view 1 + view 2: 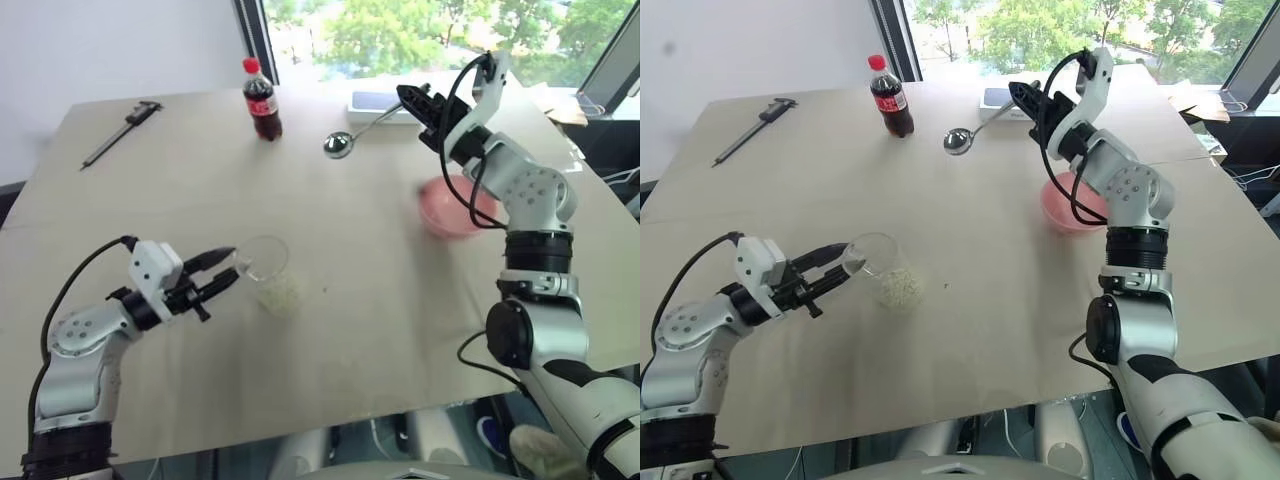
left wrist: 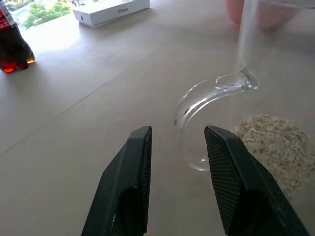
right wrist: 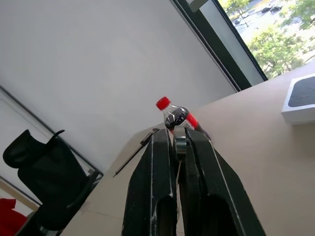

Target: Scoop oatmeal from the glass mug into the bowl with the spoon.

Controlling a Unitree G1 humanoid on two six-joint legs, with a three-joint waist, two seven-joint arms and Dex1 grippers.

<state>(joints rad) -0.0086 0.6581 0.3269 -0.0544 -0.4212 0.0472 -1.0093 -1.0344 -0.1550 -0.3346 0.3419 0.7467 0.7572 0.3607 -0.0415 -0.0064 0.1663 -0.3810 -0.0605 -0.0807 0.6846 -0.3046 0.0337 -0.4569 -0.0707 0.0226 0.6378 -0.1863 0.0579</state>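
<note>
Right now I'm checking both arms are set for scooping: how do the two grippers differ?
The left gripper is open, its fingers either side of the glass mug's handle, low over the table; the right gripper is shut on the spoon, raised. The left gripper holds nothing yet; the right gripper carries the spoon with its round end toward the cola bottle, away from the bowl. Both have two black fingers.

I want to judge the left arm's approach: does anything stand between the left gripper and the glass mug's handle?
Nothing visible does. The left gripper sits open right at the glass mug, its fingers facing the clear handle across bare table.
</note>
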